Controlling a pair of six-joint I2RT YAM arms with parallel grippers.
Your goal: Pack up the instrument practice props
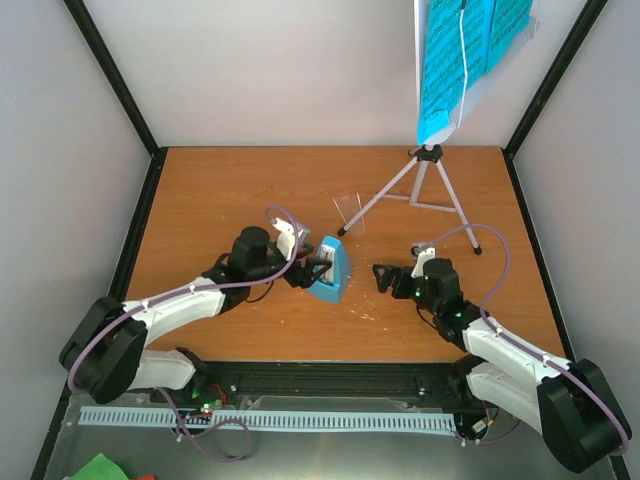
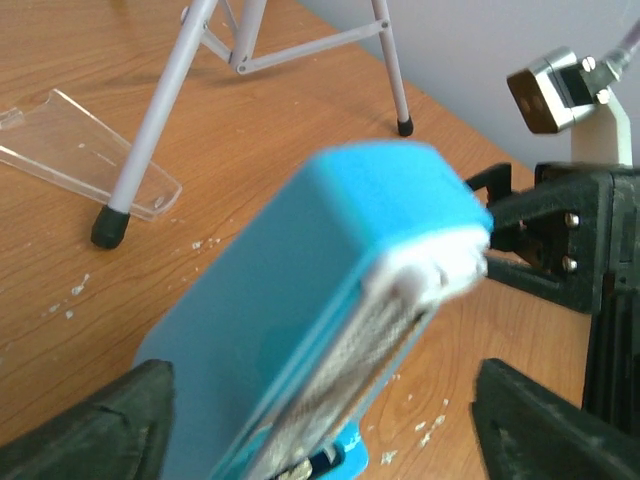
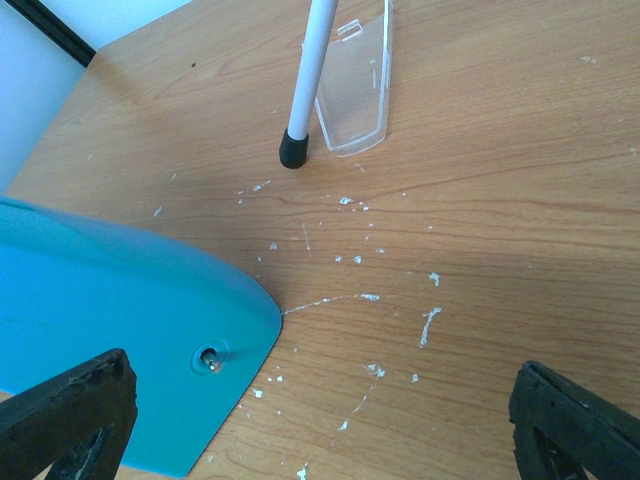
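Note:
The light-blue metronome (image 1: 331,270) stands on the table (image 1: 220,190) left of centre, its white face toward my left arm. My left gripper (image 1: 312,272) is open, its jaws on either side of the metronome (image 2: 330,300); the right finger (image 2: 560,430) stands clear of it. My right gripper (image 1: 384,277) is open and empty just right of the metronome, whose blue back (image 3: 110,320) fills its lower left view. The grey tripod music stand (image 1: 428,180) stands at the back right and carries the bright-blue sheet-music pages (image 1: 460,55).
A clear plastic cover (image 1: 350,214) lies by the tripod's front foot (image 3: 293,150); it also shows in the left wrist view (image 2: 80,150) and the right wrist view (image 3: 357,90). White crumbs (image 3: 360,300) are scattered on the wood. Black frame posts (image 1: 120,70) mark the back corners.

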